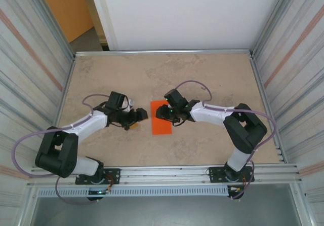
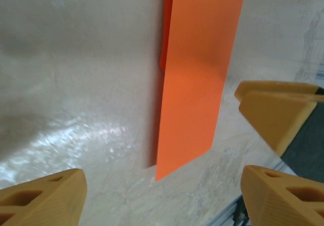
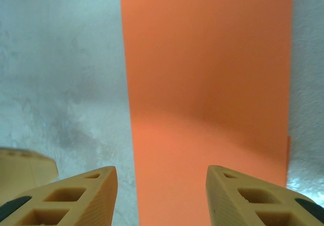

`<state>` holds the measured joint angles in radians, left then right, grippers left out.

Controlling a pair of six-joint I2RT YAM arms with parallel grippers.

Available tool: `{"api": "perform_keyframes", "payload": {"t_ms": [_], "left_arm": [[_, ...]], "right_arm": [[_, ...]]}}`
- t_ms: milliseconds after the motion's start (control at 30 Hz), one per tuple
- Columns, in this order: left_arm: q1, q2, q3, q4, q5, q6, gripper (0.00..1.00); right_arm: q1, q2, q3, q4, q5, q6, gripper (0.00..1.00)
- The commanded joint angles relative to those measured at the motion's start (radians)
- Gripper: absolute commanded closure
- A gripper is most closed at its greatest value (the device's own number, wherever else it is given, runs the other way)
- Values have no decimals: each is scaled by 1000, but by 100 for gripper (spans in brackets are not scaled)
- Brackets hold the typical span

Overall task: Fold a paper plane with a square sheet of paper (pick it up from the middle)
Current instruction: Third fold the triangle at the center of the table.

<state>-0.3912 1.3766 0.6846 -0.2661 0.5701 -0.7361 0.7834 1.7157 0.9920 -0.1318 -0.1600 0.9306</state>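
On the table (image 1: 202, 150), near its middle, you have one item of stock: the square sheet of paper (image 1: 162, 124), bright orange, plain, lying flat and doubled into a narrow upright strip. From the left wrist you can see the sheet (image 2: 195, 84) with a lower layer showing as a thin darker margin along one long edge. From the right wrist the sheet (image 3: 207, 84) shows a similar sliver of the under layer at its other long edge. Item two, the left gripper (image 1: 140, 114): it sits just beside the sheet, on the left-arm side, low over the table. In its own view the left gripper (image 2: 164, 185) has its fingers (image 2: 45, 200) spread wide, and it holds nothing; the near corner of the sheet lies ahead of the gap, apart from both fingers. Item three, the right gripper (image 1: 159, 113): it is over the far half of the sheet, reaching in from the right-arm side. In its own view the right gripper (image 3: 161, 170) has its fingers (image 3: 76, 195) partly spread, one off the sheet's edge, one above the sheet, with nothing pinched between them. You cannot tell from these views whether its fingertips touch the paper.
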Motion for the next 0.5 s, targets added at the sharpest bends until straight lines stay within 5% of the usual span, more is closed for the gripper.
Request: {"api": "perform_keyframes", "payload": {"t_ms": [0, 233, 467], "left_arm": [[-45, 12, -28, 48, 16, -80, 26], [-114, 69, -25, 99, 33, -114, 48], [-119, 121, -6, 114, 62, -101, 58]], "right_arm": [[-3, 30, -22, -12, 25, 59, 54], [-16, 60, -71, 12, 7, 103, 54], [-32, 107, -109, 59, -51, 157, 55]]}}
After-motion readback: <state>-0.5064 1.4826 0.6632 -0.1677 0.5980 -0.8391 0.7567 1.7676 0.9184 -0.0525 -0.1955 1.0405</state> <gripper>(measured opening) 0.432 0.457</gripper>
